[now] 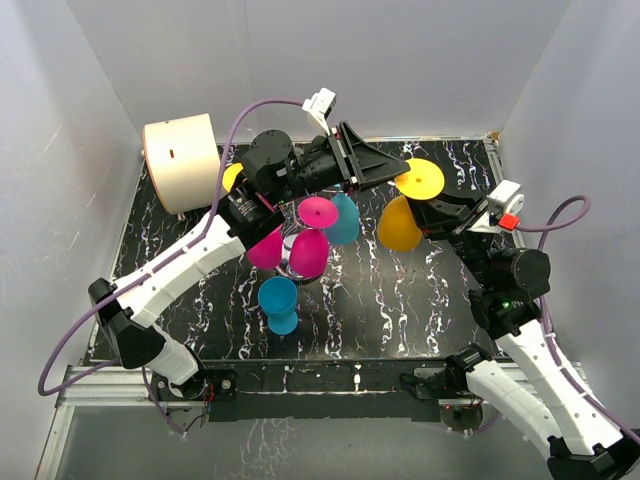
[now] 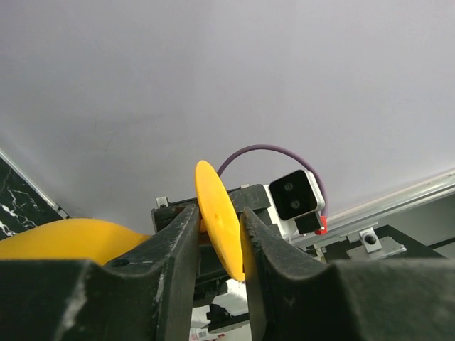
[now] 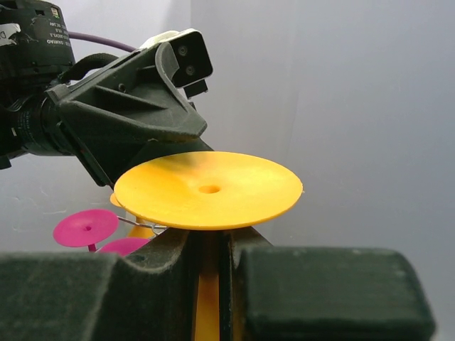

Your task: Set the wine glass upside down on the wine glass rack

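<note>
The yellow wine glass [image 1: 400,222] hangs in the air right of the wine glass rack [image 1: 292,262], its round foot [image 3: 207,189] up and its bowl lower. My right gripper [image 3: 210,249] is shut on the stem just under the foot. My left gripper [image 2: 217,234] reaches in from the left, and its fingers are closing on the foot disc [image 2: 219,222] edge-on, not yet pinching it. In the top view the left gripper [image 1: 398,167] is at the foot [image 1: 421,178] above the right gripper [image 1: 418,203]. A thin rack wire [image 3: 135,224] shows behind the foot.
Magenta glasses [image 1: 316,212] and a teal glass [image 1: 344,220] hang foot-up on the rack. A blue glass [image 1: 278,304] stands on the black marbled table [image 1: 400,300] in front of it. A beige cylinder [image 1: 182,160] lies at the back left. White walls close in on three sides.
</note>
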You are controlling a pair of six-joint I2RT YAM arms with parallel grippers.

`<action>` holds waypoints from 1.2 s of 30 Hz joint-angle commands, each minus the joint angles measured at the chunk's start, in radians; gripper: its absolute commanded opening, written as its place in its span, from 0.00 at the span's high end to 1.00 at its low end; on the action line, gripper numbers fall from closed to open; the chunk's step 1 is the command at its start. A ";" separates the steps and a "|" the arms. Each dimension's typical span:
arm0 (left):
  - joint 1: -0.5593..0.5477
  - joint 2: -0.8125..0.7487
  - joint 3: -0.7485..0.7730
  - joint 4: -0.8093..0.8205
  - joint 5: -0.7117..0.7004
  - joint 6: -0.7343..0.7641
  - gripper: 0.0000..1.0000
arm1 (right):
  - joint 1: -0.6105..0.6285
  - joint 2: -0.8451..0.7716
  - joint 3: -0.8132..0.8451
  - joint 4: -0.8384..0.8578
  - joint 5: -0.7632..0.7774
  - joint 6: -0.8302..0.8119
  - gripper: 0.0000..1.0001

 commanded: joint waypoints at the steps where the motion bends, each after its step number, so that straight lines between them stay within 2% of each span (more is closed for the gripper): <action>1: 0.006 -0.025 0.026 0.025 0.041 -0.019 0.78 | 0.003 0.017 0.014 0.057 0.001 -0.016 1.00; 5: 0.008 -0.024 0.028 0.022 0.047 -0.027 0.95 | 0.003 0.038 0.029 0.054 -0.020 -0.004 1.00; 8: 0.007 -0.025 0.028 0.026 0.050 -0.028 1.00 | 0.003 0.045 0.036 0.039 -0.027 -0.003 1.00; 11: 0.012 -0.033 0.014 0.040 0.045 -0.039 1.00 | 0.003 0.047 0.042 0.022 -0.014 0.011 0.99; 15: 0.031 -0.043 -0.010 0.081 0.041 -0.068 1.00 | 0.003 0.032 0.065 -0.051 0.058 0.062 0.57; 16: 0.039 -0.045 -0.016 0.094 0.041 -0.076 1.00 | 0.003 0.024 0.074 -0.084 0.069 0.069 0.50; 20: 0.062 -0.042 -0.021 0.127 0.045 -0.091 1.00 | 0.002 -0.029 0.105 -0.238 0.100 0.068 0.35; 24: 0.077 -0.034 -0.023 0.146 0.038 -0.095 1.00 | 0.002 -0.096 0.133 -0.394 0.134 0.074 0.33; 27: 0.087 -0.024 -0.023 0.154 0.041 -0.097 1.00 | 0.003 -0.115 0.202 -0.520 0.149 0.162 0.33; 29: 0.092 -0.020 -0.022 0.158 0.038 -0.095 1.00 | 0.003 -0.079 0.300 -0.643 0.181 0.272 0.35; 32: 0.100 -0.014 -0.020 0.156 0.026 -0.078 1.00 | 0.002 0.045 0.505 -0.864 0.179 0.397 0.47; 33: 0.105 -0.015 -0.017 0.153 0.022 -0.070 1.00 | 0.003 0.082 0.555 -0.910 0.166 0.435 0.48; 36: 0.111 -0.025 -0.024 0.141 -0.006 -0.034 1.00 | 0.003 0.133 0.615 -0.927 0.155 0.551 0.48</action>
